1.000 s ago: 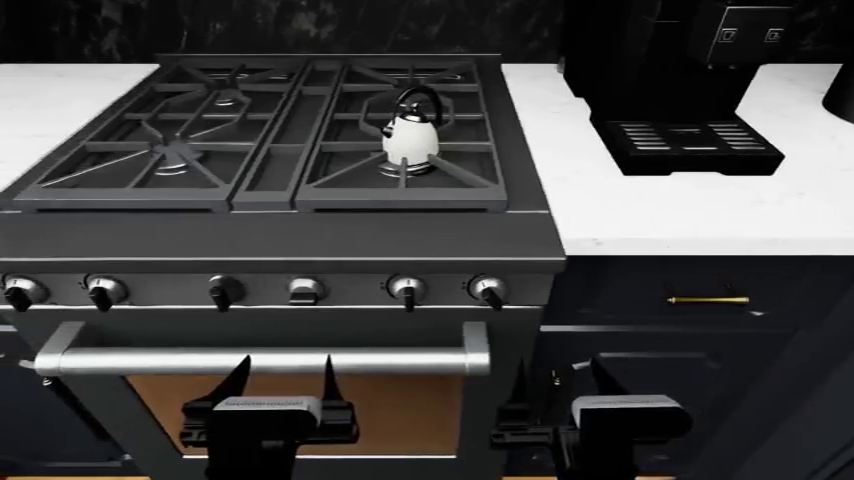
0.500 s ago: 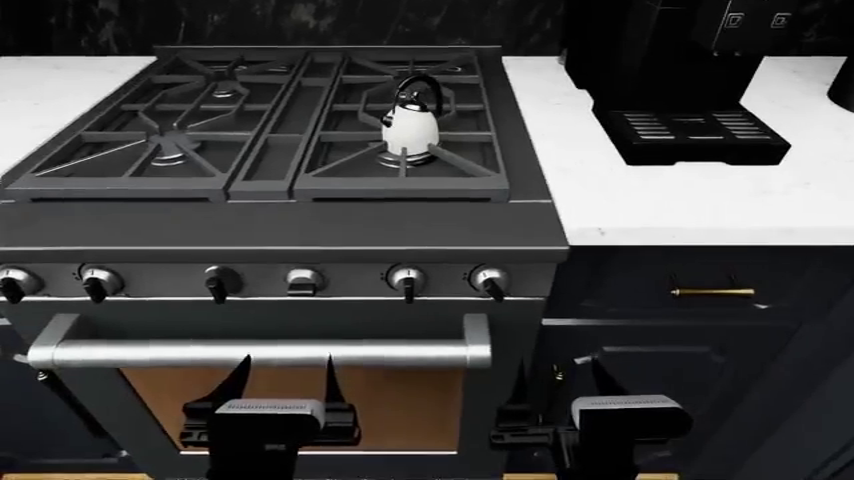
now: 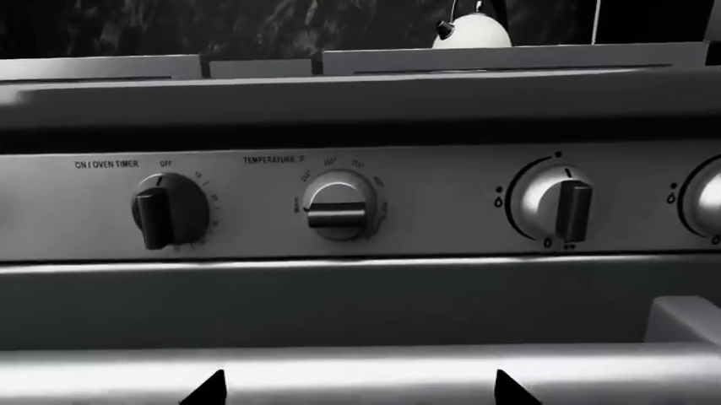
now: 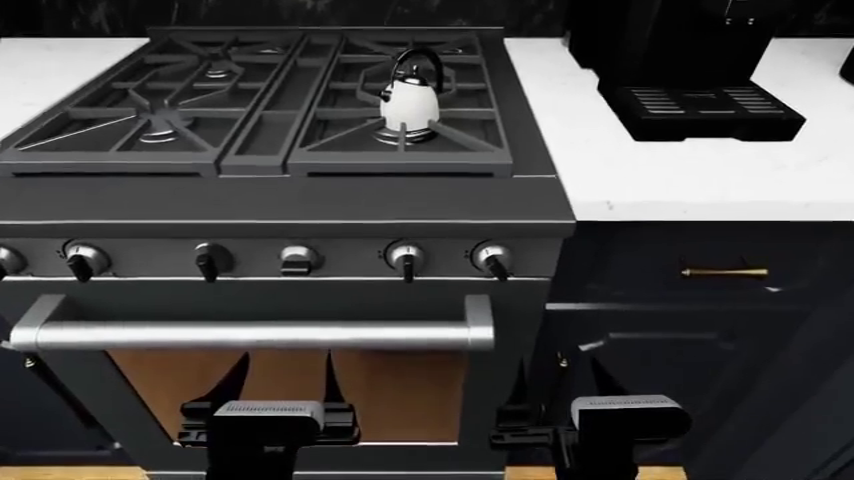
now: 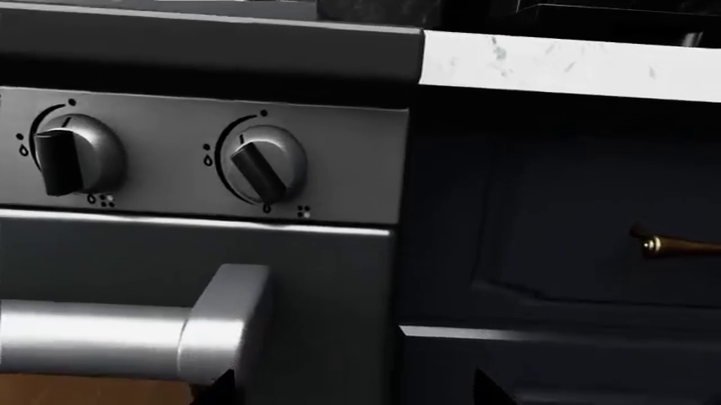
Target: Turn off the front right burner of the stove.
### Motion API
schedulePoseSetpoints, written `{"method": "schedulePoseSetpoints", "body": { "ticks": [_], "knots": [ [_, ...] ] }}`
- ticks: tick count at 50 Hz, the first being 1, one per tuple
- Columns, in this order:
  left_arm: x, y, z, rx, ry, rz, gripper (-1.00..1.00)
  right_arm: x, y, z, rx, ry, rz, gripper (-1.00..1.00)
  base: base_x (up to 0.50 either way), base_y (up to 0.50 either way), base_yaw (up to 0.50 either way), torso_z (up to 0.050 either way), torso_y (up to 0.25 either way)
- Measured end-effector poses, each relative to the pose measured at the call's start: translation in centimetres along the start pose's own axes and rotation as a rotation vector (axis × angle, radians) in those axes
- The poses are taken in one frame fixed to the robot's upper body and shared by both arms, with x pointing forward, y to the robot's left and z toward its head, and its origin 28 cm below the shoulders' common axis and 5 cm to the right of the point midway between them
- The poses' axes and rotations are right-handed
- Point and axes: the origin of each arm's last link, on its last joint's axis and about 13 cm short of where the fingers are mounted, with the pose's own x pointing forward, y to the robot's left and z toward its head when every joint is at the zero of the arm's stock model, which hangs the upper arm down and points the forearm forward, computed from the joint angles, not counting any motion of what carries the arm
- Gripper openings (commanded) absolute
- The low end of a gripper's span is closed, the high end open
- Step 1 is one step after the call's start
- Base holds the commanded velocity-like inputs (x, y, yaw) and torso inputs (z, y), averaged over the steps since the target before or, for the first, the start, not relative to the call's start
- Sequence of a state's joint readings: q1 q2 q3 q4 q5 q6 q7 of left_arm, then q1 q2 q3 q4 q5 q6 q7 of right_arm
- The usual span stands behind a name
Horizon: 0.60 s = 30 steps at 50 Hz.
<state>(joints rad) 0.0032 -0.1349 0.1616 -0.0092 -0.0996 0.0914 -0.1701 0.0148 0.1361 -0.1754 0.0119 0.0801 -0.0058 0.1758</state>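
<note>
The stove (image 4: 267, 210) fills the head view, with black grates and a row of silver knobs. A white kettle (image 4: 408, 100) stands on the front right burner (image 4: 404, 138) and hides most of it. The rightmost knob (image 4: 491, 258) has its pointer tilted; it also shows in the right wrist view (image 5: 262, 164). The knob beside it (image 4: 404, 257) points straight down. My left gripper (image 4: 283, 375) is open and empty in front of the oven window, below the bar handle (image 4: 254, 335). My right gripper (image 4: 558, 375) is open and empty, low at the stove's right edge. Both stand apart from the knobs.
A black coffee machine (image 4: 701, 105) stands on the white counter (image 4: 667, 180) to the stove's right. A dark cabinet drawer with a brass handle (image 4: 723, 271) lies below it. The left wrist view shows the timer knob (image 3: 169, 211) and temperature knob (image 3: 338, 207).
The head view has tilted down and drawn nearer: the stove sits higher and larger in view. Both grippers hold the same place in the view, still open.
</note>
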Motion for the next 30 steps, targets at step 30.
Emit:
{"method": "schedulePoseSetpoints", "body": {
  "ticks": [30],
  "knots": [
    [-0.23, -0.02, 0.23, 0.011, -0.035, -0.001, 1.0, -0.11, -0.03, 0.13, -0.009, -0.01, -0.008, 1.0, 0.0, 0.0, 0.0, -0.048, 0.0]
  ]
}}
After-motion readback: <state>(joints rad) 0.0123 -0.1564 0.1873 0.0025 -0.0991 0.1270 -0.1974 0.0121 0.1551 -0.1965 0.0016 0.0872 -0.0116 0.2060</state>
